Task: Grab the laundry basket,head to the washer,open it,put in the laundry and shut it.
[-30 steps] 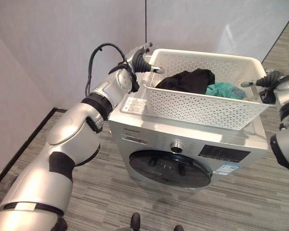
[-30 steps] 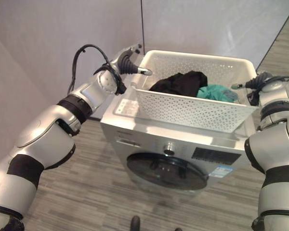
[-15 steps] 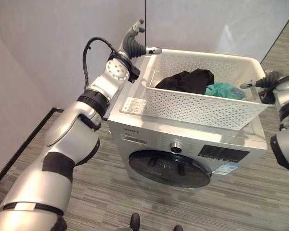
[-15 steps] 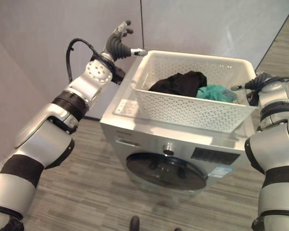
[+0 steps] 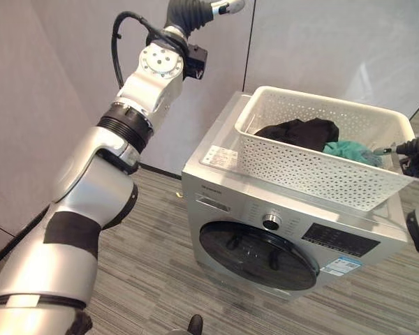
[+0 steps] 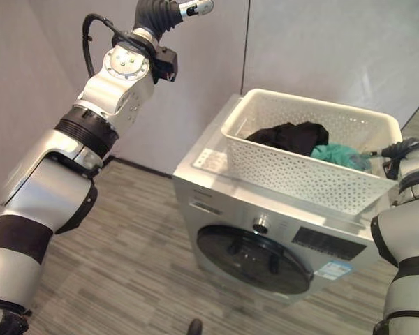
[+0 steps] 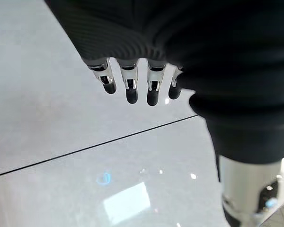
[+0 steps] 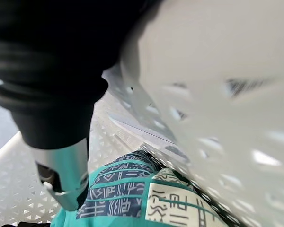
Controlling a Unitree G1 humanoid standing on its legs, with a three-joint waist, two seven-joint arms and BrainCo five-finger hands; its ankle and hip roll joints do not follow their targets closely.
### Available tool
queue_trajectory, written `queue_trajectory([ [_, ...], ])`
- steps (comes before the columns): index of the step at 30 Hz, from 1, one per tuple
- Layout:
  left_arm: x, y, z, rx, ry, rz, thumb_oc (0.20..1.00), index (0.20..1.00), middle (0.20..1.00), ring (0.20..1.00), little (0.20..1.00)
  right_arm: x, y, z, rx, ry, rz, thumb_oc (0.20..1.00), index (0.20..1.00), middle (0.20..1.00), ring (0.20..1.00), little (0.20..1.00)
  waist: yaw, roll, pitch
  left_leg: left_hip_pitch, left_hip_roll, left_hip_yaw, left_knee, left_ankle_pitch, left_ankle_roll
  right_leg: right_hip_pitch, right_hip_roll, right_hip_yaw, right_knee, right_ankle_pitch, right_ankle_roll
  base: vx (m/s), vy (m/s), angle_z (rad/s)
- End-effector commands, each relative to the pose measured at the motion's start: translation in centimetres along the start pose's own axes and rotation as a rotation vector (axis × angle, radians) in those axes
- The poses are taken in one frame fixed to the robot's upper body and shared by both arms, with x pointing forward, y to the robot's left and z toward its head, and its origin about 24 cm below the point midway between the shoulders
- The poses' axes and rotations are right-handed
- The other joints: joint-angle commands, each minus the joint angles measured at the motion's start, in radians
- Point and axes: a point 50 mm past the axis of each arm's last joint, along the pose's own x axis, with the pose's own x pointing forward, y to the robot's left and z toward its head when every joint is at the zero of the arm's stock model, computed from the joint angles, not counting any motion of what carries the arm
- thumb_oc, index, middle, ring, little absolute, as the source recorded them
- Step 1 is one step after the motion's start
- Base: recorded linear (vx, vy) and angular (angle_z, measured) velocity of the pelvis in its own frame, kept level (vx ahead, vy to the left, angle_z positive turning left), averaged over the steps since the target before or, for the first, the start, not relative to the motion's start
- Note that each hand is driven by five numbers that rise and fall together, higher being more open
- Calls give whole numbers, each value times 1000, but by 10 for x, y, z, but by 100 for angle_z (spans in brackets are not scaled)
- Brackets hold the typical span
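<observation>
In the left eye view, your laundry basket (image 5: 320,157) sits on top of the washer (image 5: 279,230), so the load is parked within reach while the round door (image 5: 258,246) at about 6 o'clock below it is shut. The black garment (image 5: 297,131) and the teal garment (image 5: 349,150) lie inside. Your left hand (image 5: 195,10) is raised high at 11 o'clock, well clear of the basket, which I judge frees it to come down to the door.

In the right eye view, your right hand (image 6: 398,150) sits at the basket's far end at 3 o'clock, likely steadying it.

In the left wrist view, the fingers (image 7: 130,87) hang straight and relaxed against the wall panel (image 7: 61,142), holding nothing.

In the right wrist view, the thumb (image 8: 66,175) lies inside the basket wall above the teal cloth; you cannot tell whether the fingers close on the rim.
</observation>
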Motion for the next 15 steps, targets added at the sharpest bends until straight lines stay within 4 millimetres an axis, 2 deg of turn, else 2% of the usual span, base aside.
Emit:
queue_trajectory([
  [1, 15, 15, 54, 151, -135, 55, 1000, 1000, 1000, 1000, 1000, 0, -17, -34, -72, 111, -49, 1000, 1000, 1000, 1000, 1000, 29, 56, -36, -4, 72, 48, 1, -56, -84, 11, -49, 42, 37, -49, 54, 1, 19, 5],
  [2, 16, 20, 50, 219, -99, 57, 1000, 1000, 1000, 1000, 1000, 0, -17, -33, -75, 106, -47, 1000, 1000, 1000, 1000, 1000, 29, 58, -38, -5, 72, 48, 1, -56, -84, 10, -49, 41, 36, -47, 55, -2, 33, 6],
  [3, 15, 36, 36, 320, -20, 80, 1000, 1000, 1000, 1000, 1000, 1, -14, -34, -69, 100, -33, 1000, 1000, 1000, 1000, 1000, 27, 60, -38, -7, 71, 48, 1, -55, -83, 7, -49, 42, 38, -45, 56, -2, 27, 8],
  [4, 15, 36, 36, 321, -20, 79, 1000, 1000, 1000, 1000, 1000, 1, -14, -34, -69, 99, -32, 1000, 1000, 1000, 1000, 1000, 26, 60, -38, -7, 71, 48, 1, -55, -83, 7, -49, 42, 38, -45, 56, -7, 36, 9],
  [5, 14, 43, 26, 428, 34, 84, 1000, 1000, 1000, 1000, 1000, 2, -12, -31, -66, 83, -28, 1000, 1000, 1000, 1000, 1000, 21, 63, -34, -7, 72, 51, 1, -54, -82, 3, -49, 46, 40, -44, 56, -4, 28, 8],
  [7, 9, 45, 6, 461, 98, 73, 1000, 1000, 1000, 1000, 1000, 2, -8, -27, -65, 66, -19, 1000, 1000, 1000, 1000, 1000, 17, 63, -31, -6, 71, 53, 1, -56, -80, 2, -50, 49, 41, -43, 57, 5, 33, 5],
  [10, 5, 39, -14, 433, 144, 60, 1000, 1000, 1000, 1000, 1000, 3, -4, -26, -77, 61, -10, 1000, 1000, 1000, 1000, 1000, 14, 61, -23, -8, 71, 54, 1, -57, -78, -4, -52, 50, 40, -42, 57, 0, 0, 0],
  [11, -2, 35, -35, 335, 204, 65, 1000, 1000, 1000, 1000, 1000, 3, -1, -25, -72, 60, -5, 1000, 1000, 1000, 1000, 1000, 9, 57, -12, -14, 71, 56, 1, -58, -78, -13, -53, 55, 38, -40, 58, -44, 15, 0],
  [12, -5, 33, -44, 293, 229, 65, 1000, 1000, 1000, 1000, 1000, 3, 0, -26, -66, 63, -1, 1000, 1000, 1000, 1000, 1000, 8, 55, -5, -19, 72, 59, 1, -57, -78, -19, -53, 58, 38, -39, 58, -38, 9, -1],
  [13, -5, 33, -45, 292, 229, 65, 1000, 1000, 1000, 1000, 1000, 3, 0, -26, -67, 63, -1, 1000, 1000, 1000, 1000, 1000, 8, 56, -7, -19, 73, 60, 1, -57, -78, -21, -53, 59, 39, -39, 58, -42, 14, -4],
  [14, -8, 23, -56, 257, 256, 51, 1000, 1000, 1000, 1000, 1000, 4, 0, -32, -40, 81, 2, 1000, 1000, 1000, 1000, 1000, 6, 52, 2, -26, 74, 64, 1, -56, -77, -30, -55, 65, 39, -38, 58, -32, 13, -6],
  [15, -8, 17, -57, 252, 254, 37, 1000, 1000, 1000, 1000, 1000, 3, -1, -34, -30, 90, -2, 1000, 1000, 1000, 1000, 1000, 5, 50, 6, -29, 74, 65, 1, -57, -76, -34, -55, 66, 38, -37, 58, -32, 12, -7],
])
